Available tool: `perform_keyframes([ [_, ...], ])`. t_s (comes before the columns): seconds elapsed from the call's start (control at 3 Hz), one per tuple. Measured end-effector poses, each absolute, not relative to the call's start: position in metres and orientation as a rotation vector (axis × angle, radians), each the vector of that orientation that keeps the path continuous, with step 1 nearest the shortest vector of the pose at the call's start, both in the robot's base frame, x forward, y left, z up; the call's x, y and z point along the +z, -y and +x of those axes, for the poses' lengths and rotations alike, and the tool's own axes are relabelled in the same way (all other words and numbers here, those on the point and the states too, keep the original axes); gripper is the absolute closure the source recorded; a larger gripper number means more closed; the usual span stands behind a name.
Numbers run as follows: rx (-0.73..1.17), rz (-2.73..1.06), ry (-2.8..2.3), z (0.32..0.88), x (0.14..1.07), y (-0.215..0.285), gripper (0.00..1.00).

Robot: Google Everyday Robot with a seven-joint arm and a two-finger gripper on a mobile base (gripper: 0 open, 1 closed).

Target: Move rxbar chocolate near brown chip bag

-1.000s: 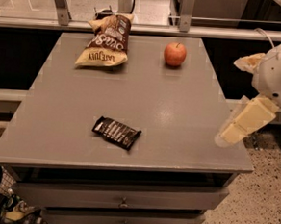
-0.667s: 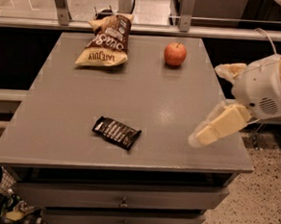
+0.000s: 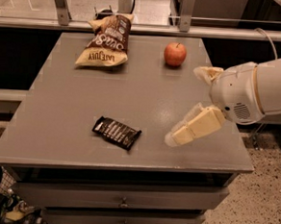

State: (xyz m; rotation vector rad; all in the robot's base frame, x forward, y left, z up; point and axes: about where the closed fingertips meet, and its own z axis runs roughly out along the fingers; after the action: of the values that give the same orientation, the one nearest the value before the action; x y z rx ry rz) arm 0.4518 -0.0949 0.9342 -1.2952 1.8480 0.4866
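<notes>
On the desk, near the front: the rxbar chocolate (image 3: 117, 132) lies flat, left of centre, well apart from the brown chip bag (image 3: 105, 46) at the far left corner.
Claw: my claw (image 3: 180, 135) hangs low over the desk (image 3: 137, 92), to the right of the bar and not touching it; it is open.
Step in hand: the reach, as I judge it; the bar is not yet picked up.
Doing it well: I want to come down over the bar's middle and close across its narrow width, square to the wrapper, without nudging it.
Bar's long axis: diagonal, running from its far-left crimped end to its near-right one.
Keep clear of: the red apple (image 3: 175, 54) at the far right.
</notes>
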Motion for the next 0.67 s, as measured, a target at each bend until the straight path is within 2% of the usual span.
perform_keyframes([
  [0.67, 0.625, -1.274, -1.821, 0.446, 0.871, 0.051, 0.00],
])
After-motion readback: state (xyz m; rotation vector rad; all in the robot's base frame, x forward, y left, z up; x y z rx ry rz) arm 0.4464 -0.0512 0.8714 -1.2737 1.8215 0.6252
